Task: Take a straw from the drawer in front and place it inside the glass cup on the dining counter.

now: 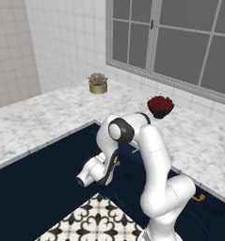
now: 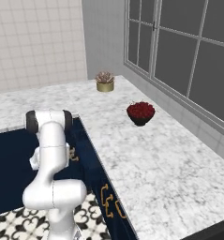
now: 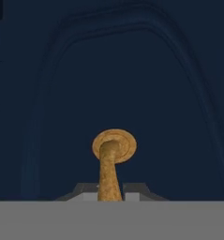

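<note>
In the hand view we see the gripper (image 3: pixel 110 193) closed on the brass handle (image 3: pixel 111 161) of the drawer (image 3: pixel 132 84); the two fingertips (image 3: pixel 83 191) sit tight on either side of the handle's stem, just touching it. The stem runs up from between the tips to a round brass base plate on the navy front panel, which has a raised arched frame around it. In the left base view we see the arm (image 1: pixel 151 160) folded down low, with the hand (image 1: pixel 92 172) pointed at the navy cabinet front (image 1: pixel 38 188) under the marble worktop (image 1: pixel 52 117); we cannot tell the jaws from there. On the worktop stand a potted succulent (image 1: pixel 98 82) near the tiled wall and a dark bowl of red fruit (image 1: pixel 160 106) below the window (image 1: pixel 180 42), well apart. Patterned floor tiles (image 1: pixel 97 221) lie below the arm.
</note>
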